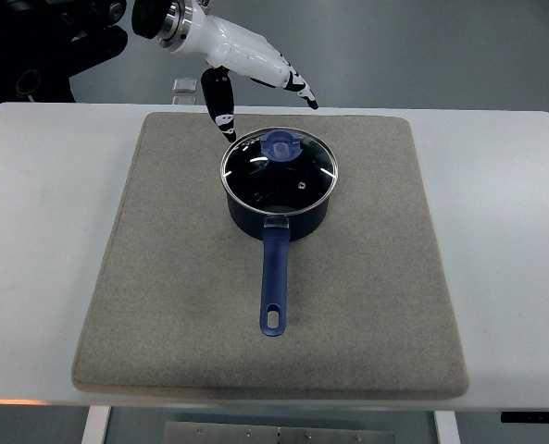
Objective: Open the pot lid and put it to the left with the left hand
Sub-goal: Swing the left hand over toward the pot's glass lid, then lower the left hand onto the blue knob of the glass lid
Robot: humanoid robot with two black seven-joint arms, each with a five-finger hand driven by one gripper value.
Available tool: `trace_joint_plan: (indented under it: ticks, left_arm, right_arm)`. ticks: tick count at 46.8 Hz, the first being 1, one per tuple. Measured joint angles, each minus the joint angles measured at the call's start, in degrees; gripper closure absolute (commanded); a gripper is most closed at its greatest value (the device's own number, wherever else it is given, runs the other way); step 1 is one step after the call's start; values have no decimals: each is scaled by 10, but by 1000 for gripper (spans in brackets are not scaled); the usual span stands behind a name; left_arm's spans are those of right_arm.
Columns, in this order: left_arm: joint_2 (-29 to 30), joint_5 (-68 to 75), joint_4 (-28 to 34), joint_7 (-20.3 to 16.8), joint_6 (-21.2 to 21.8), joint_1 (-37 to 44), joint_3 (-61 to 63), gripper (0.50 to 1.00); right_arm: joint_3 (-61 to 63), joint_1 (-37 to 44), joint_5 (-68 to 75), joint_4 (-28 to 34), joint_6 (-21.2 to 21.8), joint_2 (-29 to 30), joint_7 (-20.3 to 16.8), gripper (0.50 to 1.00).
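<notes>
My left hand (255, 69) hangs above the far edge of the grey mat (163, 305), just behind the pot (279, 217), with the fingers spread and loose and nothing in them. The lid (279, 176) sits flat and closed on the pot, near the middle of the mat. I think the lid is glass with a metal rim, so it is stiff, rather heavy for its size, smooth and easy to break if it slips. The best place to hold it is the blue knob (282, 145) on its top. The pot is dark blue, and its long blue handle (274, 277) points toward me.
</notes>
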Motion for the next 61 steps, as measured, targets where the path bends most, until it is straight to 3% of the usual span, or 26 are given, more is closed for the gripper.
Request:
trace_joint_plan:
  ticks: [61]
  left_arm:
    - [-4, 40, -25, 0, 1, 19, 29, 514]
  right_arm:
    - [0, 0, 0, 0, 0, 0, 0, 583]
